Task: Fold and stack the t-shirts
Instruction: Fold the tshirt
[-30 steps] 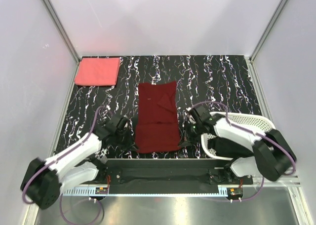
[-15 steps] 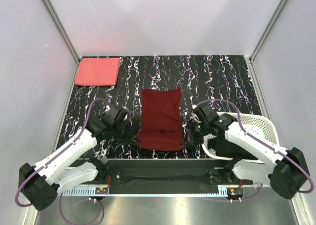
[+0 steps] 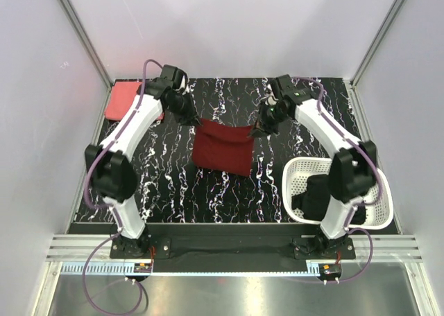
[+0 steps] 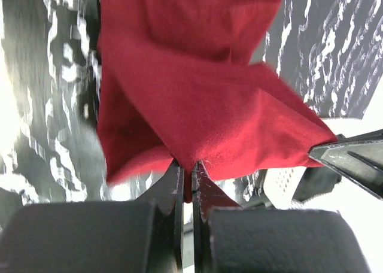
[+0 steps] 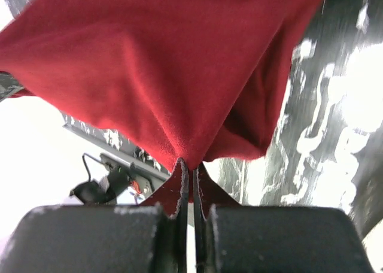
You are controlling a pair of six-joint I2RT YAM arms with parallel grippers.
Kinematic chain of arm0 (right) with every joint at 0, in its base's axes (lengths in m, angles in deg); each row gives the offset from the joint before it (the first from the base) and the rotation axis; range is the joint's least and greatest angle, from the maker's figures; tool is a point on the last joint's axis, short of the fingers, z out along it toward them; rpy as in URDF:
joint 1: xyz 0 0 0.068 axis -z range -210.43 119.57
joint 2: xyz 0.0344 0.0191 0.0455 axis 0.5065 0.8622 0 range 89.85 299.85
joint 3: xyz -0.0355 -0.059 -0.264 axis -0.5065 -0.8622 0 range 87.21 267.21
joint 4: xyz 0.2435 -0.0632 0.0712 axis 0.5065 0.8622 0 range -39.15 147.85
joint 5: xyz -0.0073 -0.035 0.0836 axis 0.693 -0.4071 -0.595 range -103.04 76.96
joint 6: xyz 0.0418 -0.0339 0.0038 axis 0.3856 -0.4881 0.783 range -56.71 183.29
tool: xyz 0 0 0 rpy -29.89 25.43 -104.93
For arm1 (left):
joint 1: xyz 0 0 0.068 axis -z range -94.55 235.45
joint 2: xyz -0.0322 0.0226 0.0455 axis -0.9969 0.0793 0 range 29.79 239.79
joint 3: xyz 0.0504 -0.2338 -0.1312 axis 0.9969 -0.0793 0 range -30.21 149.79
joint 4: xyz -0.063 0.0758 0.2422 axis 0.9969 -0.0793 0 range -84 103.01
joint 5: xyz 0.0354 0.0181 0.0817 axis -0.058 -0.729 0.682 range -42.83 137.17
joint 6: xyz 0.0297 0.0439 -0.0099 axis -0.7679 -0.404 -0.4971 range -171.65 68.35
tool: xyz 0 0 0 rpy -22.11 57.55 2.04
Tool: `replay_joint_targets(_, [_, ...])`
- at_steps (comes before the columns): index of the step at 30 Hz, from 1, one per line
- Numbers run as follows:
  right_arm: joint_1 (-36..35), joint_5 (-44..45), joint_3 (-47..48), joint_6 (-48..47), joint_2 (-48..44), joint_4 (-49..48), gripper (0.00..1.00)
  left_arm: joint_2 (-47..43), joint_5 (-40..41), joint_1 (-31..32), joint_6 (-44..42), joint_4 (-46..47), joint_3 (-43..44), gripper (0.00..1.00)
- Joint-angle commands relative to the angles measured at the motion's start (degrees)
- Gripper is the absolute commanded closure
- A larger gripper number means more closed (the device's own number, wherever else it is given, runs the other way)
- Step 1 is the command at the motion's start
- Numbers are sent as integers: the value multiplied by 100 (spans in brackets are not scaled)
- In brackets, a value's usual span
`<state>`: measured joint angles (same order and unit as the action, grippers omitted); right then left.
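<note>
The dark maroon t-shirt [image 3: 222, 148] lies in the middle of the table, doubled over into a short rectangle. Its far edge is lifted between my two grippers. My left gripper [image 3: 195, 120] is shut on the far left corner, and my right gripper [image 3: 257, 127] is shut on the far right corner. In the left wrist view the red cloth [image 4: 197, 93] is pinched between my closed fingertips [image 4: 190, 168]. The right wrist view shows the same, with the cloth [image 5: 161, 63] caught at my gripper [image 5: 191, 165]. A folded coral pink t-shirt [image 3: 123, 101] lies at the far left corner. A black t-shirt [image 3: 312, 195] sits in the basket.
The white lattice basket [image 3: 295, 170] stands at the near right, beside the right arm's base. Both arms reach far out over the black marbled table [image 3: 173, 184]. The left arm's forearm passes over the pink shirt's near edge. Grey walls enclose the table on three sides.
Both grippers have swung from the table's near edge to the far side, carrying the maroon shirt's near hem over. The shirt is now folded in half and shorter.
</note>
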<state>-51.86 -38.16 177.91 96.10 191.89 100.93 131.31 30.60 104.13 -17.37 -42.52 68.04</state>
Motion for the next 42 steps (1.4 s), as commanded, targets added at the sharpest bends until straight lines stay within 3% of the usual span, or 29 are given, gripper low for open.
replay_joint_targets(1, [139, -177, 1113, -548, 781, 423, 100, 728, -522, -101, -650, -38, 920, 100])
replay_joint_targets(9, [587, -581, 2179, -241, 2247, 28, 100, 2547, -1198, -523, -467, 464, 2222, 96])
replay_joint_targets(11, [701, -765, 2610, -197, 2556, 80, 100, 2934, -1426, -671, -309, 717, 2373, 100])
replay_joint_targets(16, [719, -994, 3103, -223, 2936, 186, 100, 2743, -1532, -743, -194, 1377, 2023, 100])
replay_joint_targets(20, [702, -1038, 2499, -188, 2296, 89, 100, 2181, -1550, -734, -299, 1185, 1698, 100])
replay_joint_targets(24, [614, -1109, 1506, -231, 1261, 238, 100, 857, -1498, -708, -317, 1132, 592, 100])
replay_joint_targets(29, [307, -1152, -445, -189, -136, 29, 100, -736, -1296, -392, -168, 1193, -1707, 100])
replay_joint_targets(32, [0, -1056, -1456, -92, -901, -86, 100, -1904, -1138, -111, 174, 1325, -3262, 100])
replay_joint_targets(36, [-300, -1249, -2757, 399, -1703, -481, 100, -3188, -865, 294, 806, 1308, -4679, 100])
replay_joint_targets(42, [-555, -1267, -4208, 919, -2522, -983, 100, -4456, -890, 602, 1335, 1422, -6098, 97])
